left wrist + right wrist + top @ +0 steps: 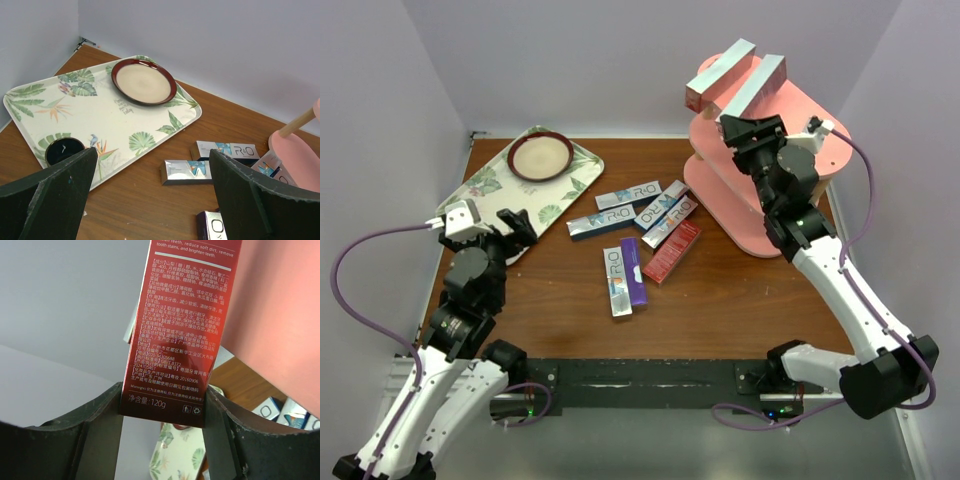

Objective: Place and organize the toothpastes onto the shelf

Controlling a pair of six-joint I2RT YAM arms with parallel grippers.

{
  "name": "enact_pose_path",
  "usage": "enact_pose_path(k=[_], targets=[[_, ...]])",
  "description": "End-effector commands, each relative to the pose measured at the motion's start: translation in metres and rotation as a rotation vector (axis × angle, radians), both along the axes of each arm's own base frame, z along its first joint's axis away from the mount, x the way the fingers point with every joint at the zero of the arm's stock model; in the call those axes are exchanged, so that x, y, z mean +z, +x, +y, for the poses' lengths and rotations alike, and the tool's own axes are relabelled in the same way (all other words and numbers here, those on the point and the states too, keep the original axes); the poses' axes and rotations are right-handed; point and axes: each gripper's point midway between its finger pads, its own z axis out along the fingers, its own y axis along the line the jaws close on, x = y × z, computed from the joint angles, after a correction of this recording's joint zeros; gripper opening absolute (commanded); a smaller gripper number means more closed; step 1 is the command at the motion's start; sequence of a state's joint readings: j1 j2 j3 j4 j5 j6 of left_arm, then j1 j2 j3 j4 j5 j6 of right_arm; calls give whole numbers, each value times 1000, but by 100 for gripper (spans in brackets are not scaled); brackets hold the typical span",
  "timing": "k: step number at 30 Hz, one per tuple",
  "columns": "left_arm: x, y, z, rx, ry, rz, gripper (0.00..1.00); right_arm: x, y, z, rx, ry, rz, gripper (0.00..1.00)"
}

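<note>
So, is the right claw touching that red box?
Touching. The right wrist view shows the right gripper pressing against both sides of the red toothpaste box.

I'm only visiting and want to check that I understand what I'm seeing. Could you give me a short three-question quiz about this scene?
1. True or false: the left gripper is gripping a toothpaste box.
2. What colour is the box between the right gripper's fingers, up by the pink shelf? A purple, B red, C blue.
3. What stands at the far end of the leaf-patterned tray?
Key: 1 false, it is open and empty. 2 B. 3 a round plate with a dark red rim.
</note>
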State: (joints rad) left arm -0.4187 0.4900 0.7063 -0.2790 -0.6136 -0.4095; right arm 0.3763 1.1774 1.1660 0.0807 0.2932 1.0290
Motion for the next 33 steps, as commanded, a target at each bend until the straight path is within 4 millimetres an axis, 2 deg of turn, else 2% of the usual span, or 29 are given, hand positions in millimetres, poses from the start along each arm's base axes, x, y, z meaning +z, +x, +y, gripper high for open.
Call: enact_pose_path(k=[1,11,18,27,33], targets=[[6,0,1,0,-26,-33,100,52,-7,1,27,131,-166,61],[6,0,0,-4,-30,-35,100,29,1,0,16,211,-133,62],[6,1,-1,-12,-31,-33,100,25,2,-2,7,218,-129,70],[4,2,-1,-13,-31,-29,100,20,6,-10,-19,250,-136,74],[3,3,-2,-18,-30,-25,100,9,8,-9,-17,264,-93,73]])
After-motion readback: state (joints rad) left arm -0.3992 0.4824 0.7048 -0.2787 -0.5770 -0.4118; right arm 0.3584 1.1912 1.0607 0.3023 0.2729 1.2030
